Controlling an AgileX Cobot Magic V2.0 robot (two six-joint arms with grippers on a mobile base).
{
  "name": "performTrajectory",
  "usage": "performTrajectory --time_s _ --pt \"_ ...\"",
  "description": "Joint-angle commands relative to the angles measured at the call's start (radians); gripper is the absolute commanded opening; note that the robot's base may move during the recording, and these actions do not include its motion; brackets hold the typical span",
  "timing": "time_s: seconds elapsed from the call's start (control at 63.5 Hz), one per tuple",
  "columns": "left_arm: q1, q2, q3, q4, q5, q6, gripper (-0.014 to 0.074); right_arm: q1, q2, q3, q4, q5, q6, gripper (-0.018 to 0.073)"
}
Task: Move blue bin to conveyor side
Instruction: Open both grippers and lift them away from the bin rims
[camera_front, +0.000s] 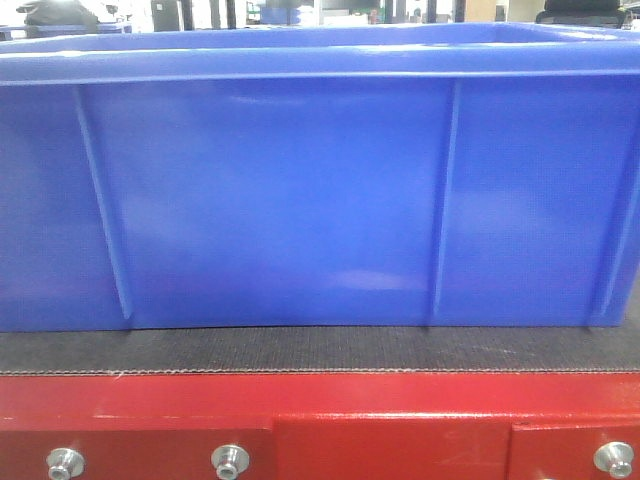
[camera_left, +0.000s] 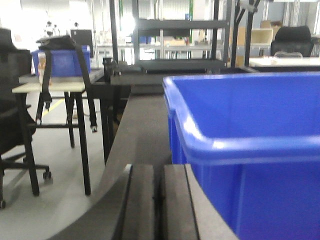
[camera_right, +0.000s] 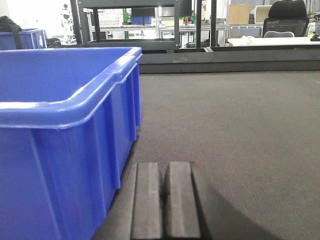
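The conveyor (camera_front: 320, 350) carries the blue bin (camera_front: 300, 200) near its red-framed edge.

We find the front view level and very close, its frame filled by the blue bin (camera_front: 300, 200) wall. Each wrist view looks forward low past its own fingers along the conveyor (camera_right: 240, 125); all three share the bin.
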Motion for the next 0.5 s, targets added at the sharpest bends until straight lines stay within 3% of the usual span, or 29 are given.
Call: performTrajectory --time_s 0.0,0.142,0.488 --pt "-0.003 -0.004 0.042 0.001 -0.048 -0.035 0.0000 -0.005 -0.008 0.000 0.001 -0.023 -0.009 -0.0069" --pt "0.005 -0.004 0.072 -0.013 -0.107 -0.060 0.0000 -0.005 -0.008 0.000 0.001 -0.023 -0.009 -0.0069" --pt "0.057 -0.004 0.072 -0.015 -0.095 -0.060 0.0000 -0.005 -0.008 0.000 0.001 -0.023 -0.009 -0.0069"
